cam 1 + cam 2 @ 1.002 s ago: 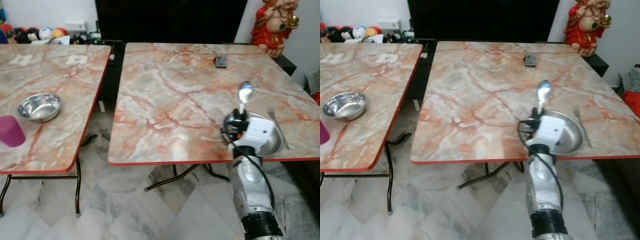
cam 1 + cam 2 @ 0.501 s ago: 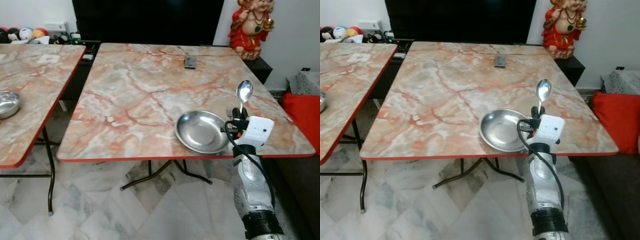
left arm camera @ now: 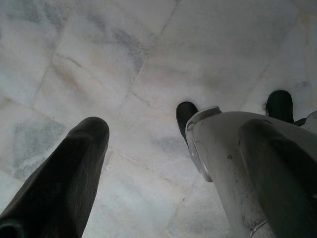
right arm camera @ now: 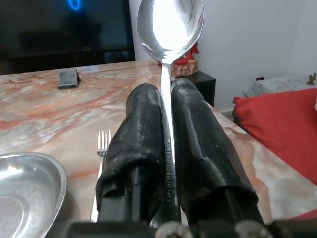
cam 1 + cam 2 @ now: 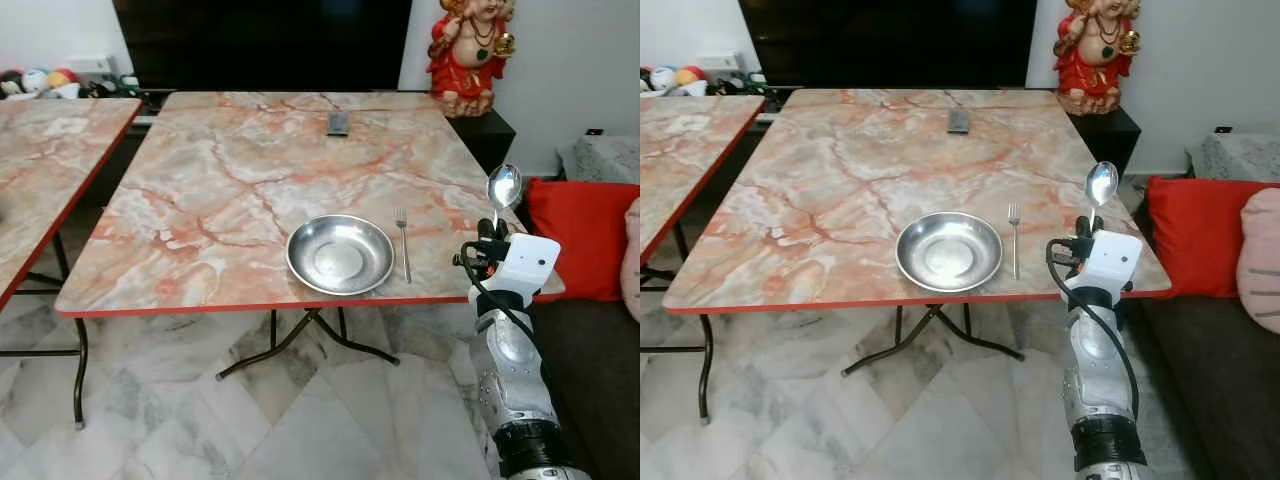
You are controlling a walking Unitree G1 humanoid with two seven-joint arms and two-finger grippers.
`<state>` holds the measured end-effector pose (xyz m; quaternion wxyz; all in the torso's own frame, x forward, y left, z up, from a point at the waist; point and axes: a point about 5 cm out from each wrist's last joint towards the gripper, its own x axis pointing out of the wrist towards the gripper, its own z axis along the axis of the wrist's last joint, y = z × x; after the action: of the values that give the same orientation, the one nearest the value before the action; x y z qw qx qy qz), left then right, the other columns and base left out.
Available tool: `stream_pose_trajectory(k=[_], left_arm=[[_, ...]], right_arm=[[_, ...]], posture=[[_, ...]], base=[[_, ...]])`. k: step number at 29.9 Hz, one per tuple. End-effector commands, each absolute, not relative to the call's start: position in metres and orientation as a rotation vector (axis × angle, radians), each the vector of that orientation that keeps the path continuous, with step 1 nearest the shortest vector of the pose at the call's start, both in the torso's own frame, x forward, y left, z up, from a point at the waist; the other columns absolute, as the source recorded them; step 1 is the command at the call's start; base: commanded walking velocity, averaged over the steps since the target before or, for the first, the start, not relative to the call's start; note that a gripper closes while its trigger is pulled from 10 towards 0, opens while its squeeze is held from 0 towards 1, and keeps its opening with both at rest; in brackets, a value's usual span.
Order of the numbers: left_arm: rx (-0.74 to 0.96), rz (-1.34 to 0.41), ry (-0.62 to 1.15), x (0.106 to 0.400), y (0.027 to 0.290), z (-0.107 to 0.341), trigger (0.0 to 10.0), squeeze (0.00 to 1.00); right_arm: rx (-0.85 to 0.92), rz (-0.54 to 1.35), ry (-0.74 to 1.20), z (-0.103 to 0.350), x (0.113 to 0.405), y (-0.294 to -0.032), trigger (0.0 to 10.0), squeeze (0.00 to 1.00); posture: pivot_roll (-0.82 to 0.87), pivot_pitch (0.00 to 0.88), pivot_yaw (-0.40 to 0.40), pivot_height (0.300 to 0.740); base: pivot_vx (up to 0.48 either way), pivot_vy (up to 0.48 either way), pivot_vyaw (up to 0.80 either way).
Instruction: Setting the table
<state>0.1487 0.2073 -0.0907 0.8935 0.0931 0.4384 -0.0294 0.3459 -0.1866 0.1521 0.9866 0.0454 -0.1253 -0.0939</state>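
Observation:
My right gripper is shut on a steel spoon that stands upright, bowl up, just off the marble table's front right corner. In the right wrist view the spoon rises between the two black fingers. A round steel plate lies near the table's front edge, left of the gripper. A fork lies right beside the plate, between it and the gripper. My left arm hangs idle over the floor, its finger dark in the left wrist view.
A dark remote lies at the table's far side. A red and gold statue stands behind the far right corner. A red cushion and dark sofa sit to the right. A second marble table is at the left.
The camera has swung right, so the scene has shifted left; the plate and fork now lie left of my right gripper. The spoon stays held upright.

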Motion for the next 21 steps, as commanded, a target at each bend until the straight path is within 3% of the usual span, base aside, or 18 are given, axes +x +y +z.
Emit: stream_pose_trajectory(k=[1, 5, 21], left_arm=[[0.193, -0.068, 0.960, 0.1344, 0.2080, -0.0963, 10.0, 0.00], [0.194, -0.062, 0.955, 0.1331, 0.2127, -0.0955, 10.0, 0.00], [0.197, -0.050, 0.958, 0.1345, 0.2179, -0.0943, 10.0, 0.00]], right_arm=[[0.088, -0.179, -0.257, 0.1552, 0.3471, -0.1841, 10.0, 0.00], [0.088, -0.167, -0.255, 0.1547, 0.3473, -0.1822, 10.0, 0.00], [0.078, -0.118, -0.272, 0.1575, 0.3472, -0.1765, 10.0, 0.00]], posture=[[0.02, 0.090, -0.021, 0.740], [0.02, 0.092, -0.020, 0.740], [0.02, 0.094, -0.020, 0.740]], base=[[0.000, 0.000, 0.00], [0.000, 0.000, 0.00], [0.272, 0.000, 0.00]])
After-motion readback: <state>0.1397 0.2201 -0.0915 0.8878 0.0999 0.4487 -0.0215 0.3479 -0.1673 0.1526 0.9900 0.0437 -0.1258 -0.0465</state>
